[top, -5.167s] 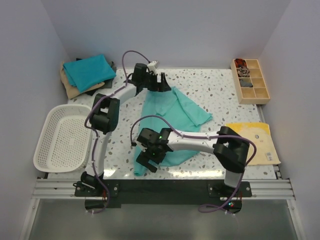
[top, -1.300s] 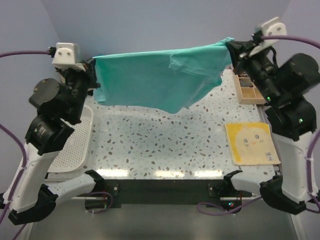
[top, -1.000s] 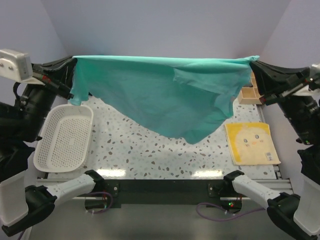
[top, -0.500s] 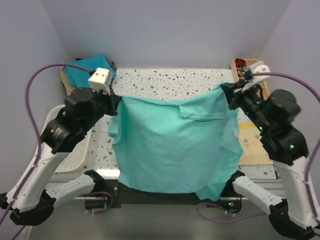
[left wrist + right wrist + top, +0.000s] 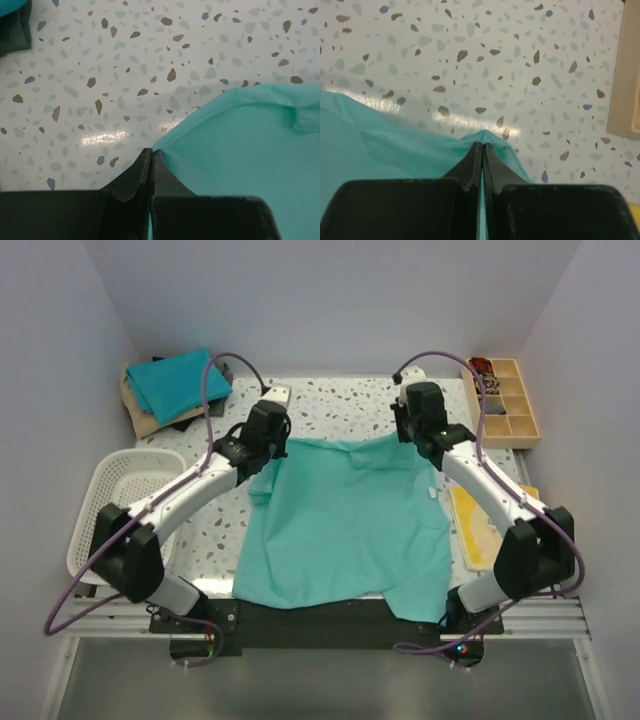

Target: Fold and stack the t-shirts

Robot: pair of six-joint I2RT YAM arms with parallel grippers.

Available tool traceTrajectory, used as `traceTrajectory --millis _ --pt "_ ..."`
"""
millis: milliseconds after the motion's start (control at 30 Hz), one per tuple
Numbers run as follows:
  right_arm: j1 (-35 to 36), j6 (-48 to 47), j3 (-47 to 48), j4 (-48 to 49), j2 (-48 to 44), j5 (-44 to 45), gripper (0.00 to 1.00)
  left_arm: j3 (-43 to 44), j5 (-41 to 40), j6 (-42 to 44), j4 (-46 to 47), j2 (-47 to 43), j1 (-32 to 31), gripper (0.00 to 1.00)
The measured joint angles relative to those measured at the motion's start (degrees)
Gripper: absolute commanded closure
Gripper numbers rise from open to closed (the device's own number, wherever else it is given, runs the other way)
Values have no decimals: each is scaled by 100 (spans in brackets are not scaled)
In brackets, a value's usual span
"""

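Observation:
A light sea-green t-shirt hangs from both grippers over the middle of the table, its near hem hanging past the front edge. My left gripper is shut on its far left corner, well above the table. My right gripper is shut on the far right corner, which bunches up around the fingertips. At the back left, a folded teal-blue t-shirt tops a stack with a tan one and a dark one beneath.
A white mesh basket sits at the left edge. A wooden compartment box stands at the back right. A yellow sheet lies at the right, partly under the shirt and my right arm.
Both grippers came down from high above and moved toward the back of the table, lowering the hanging sea-green shirt. Both stayed shut on its corners.

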Motion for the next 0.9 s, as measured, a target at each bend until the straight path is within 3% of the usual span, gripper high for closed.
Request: traceTrajectory --millis 233,400,667,900 --pt "-787 297 1196 651 1703 -240 100 907 -61 402 549 2247 562 100" --pt "-1303 369 2258 660 2774 -570 100 2173 -96 831 601 3462 946 99" --pt "-1613 518 2516 525 3331 -1325 100 2393 -26 1381 844 3716 1064 96" --pt "-1633 529 2503 282 3318 -1751 100 1928 260 1423 833 3713 1064 94"
